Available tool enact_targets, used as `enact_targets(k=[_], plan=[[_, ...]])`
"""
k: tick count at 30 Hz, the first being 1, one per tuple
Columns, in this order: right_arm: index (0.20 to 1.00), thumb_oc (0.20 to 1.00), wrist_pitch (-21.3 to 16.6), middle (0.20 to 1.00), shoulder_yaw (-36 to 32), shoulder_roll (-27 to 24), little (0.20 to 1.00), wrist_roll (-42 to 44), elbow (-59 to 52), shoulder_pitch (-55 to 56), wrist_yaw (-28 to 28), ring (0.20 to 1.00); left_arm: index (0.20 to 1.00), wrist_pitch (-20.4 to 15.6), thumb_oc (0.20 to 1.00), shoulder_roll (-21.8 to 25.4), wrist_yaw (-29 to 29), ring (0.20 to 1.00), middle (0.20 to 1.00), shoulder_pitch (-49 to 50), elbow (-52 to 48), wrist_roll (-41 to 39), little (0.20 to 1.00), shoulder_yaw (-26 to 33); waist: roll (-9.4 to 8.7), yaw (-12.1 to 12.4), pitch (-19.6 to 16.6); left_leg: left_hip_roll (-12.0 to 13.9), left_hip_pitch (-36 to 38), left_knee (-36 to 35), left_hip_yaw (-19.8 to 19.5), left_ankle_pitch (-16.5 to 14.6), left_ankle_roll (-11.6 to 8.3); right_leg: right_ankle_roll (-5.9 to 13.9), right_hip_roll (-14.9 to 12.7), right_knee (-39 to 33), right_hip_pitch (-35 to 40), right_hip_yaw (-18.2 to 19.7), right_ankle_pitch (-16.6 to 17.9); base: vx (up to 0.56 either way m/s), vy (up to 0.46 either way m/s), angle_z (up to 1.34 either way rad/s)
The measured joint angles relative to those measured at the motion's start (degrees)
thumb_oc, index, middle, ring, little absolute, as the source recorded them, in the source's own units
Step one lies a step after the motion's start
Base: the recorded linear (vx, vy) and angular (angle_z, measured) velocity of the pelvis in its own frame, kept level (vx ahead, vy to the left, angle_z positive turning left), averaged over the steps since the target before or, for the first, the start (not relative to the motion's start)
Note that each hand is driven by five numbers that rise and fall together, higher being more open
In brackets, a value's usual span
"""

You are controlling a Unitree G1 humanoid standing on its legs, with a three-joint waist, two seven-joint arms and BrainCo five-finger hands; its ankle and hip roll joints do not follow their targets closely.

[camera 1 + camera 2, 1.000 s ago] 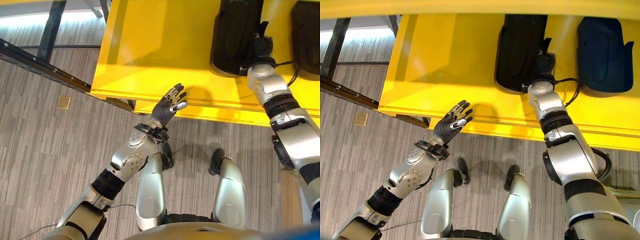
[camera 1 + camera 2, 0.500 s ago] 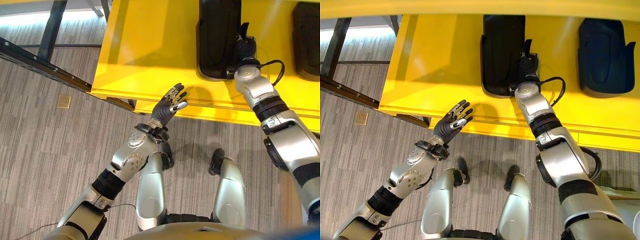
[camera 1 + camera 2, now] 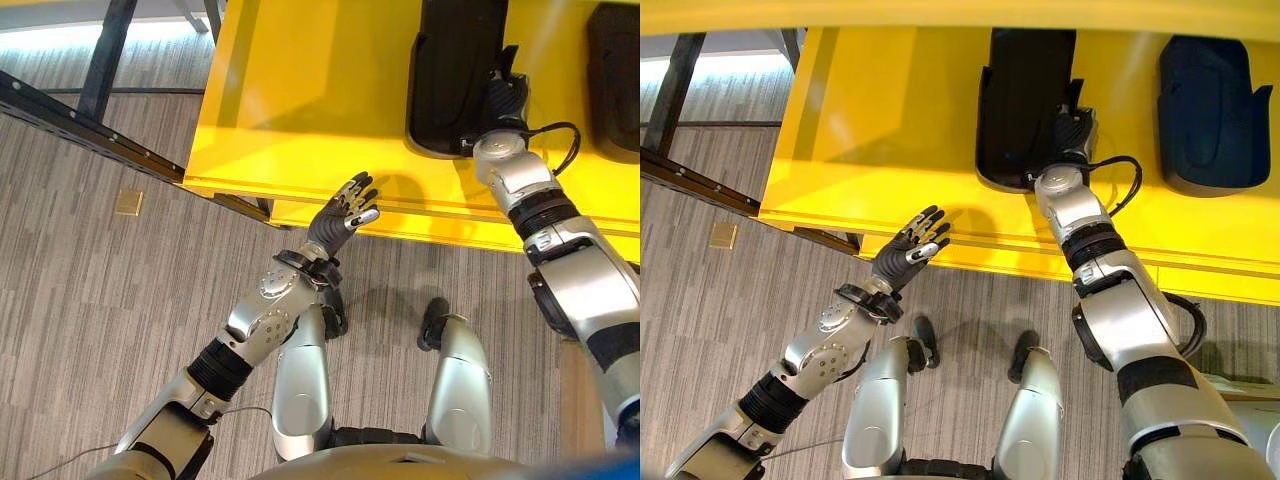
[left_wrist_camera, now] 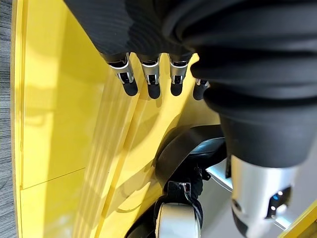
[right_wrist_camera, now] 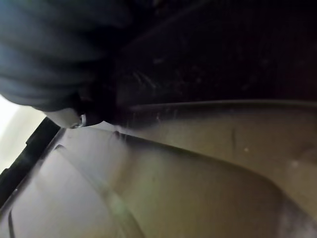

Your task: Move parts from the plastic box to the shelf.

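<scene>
A long black moulded part (image 3: 455, 70) lies on the yellow shelf (image 3: 300, 90). My right hand (image 3: 500, 98) is at the part's right edge, its fingers closed over the rim; in the right wrist view the dark part (image 5: 223, 54) sits right against the hand. A second dark part (image 3: 1205, 100) lies further right on the shelf. Lower down, my left hand (image 3: 340, 215) hovers open in front of the shelf's front edge, fingers straight and holding nothing. The left wrist view shows its fingertips (image 4: 130, 84) before the yellow shelf, with the black part (image 4: 188, 144) beyond.
A dark metal frame rail (image 3: 80, 125) runs diagonally across the carpet at the left. A small tan square (image 3: 127, 204) lies on the floor near it. Another yellow shelf edge (image 3: 960, 12) runs above along the top.
The black part slid left with my right hand, then back to the right a little. My left hand has shifted slightly right and stays open.
</scene>
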Motion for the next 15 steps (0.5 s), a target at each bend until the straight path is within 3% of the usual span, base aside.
enact_targets(k=[4, 5, 7, 15], plan=[[0.2, 0.2, 0.7, 0.2, 1.3, -0.7, 0.2, -1.5, 0.0, -0.2, 1.0, 0.2, 1.0, -0.1, 1.0, 0.1, 0.0, 1.0, 1.0, 0.0, 0.0, -1.6, 1.0, -0.2, -0.01, 0.3, 0.0, 0.0, 0.0, -0.2, 0.0, 0.0, 0.0, 0.01, 0.0, -0.1, 0.0, 0.0, 0.0, 0.0, 0.0, 0.0], [0.413, 0.413, 0.9, 0.413, 1.8, -0.7, 0.413, -2.0, 0.1, -0.2, 1.0, 0.413, 1.0, -0.1, 1.0, 0.1, 0.0, 1.0, 1.0, 0.0, 0.0, -1.6, 1.0, -0.3, -0.01, 0.2, 0.0, 0.0, 0.0, -0.2, 0.0, 0.0, 0.0, 0.01, 0.0, -0.1, 0.0, -0.1, 0.0, 0.0, 0.0, 0.0], [1.0, 1.0, 1.5, 1.0, 2.1, -0.6, 1.0, -2.3, 0.4, -0.6, 1.0, 1.0, 1.0, -0.1, 1.0, 0.1, 0.0, 1.0, 1.0, -0.1, 0.0, -1.6, 1.0, -0.3, -0.01, 0.2, 0.0, 0.0, 0.0, -0.2, 0.0, 0.0, 0.0, 0.0, 0.0, -0.1, 0.0, -0.1, 0.0, 0.0, 0.0, 0.0], [1.0, 1.0, 2.9, 1.0, 2.1, -0.6, 1.0, -2.3, 1.5, -1.9, 0.7, 1.0, 1.0, -0.7, 1.0, 0.1, -0.1, 1.0, 1.0, 0.0, 0.0, -2.0, 1.0, -0.4, -0.04, 0.4, 0.0, 0.0, -0.1, -0.2, -0.1, 0.0, -0.01, 0.0, 0.0, -0.1, 0.0, -0.2, 0.0, 0.0, 0.0, 0.0]])
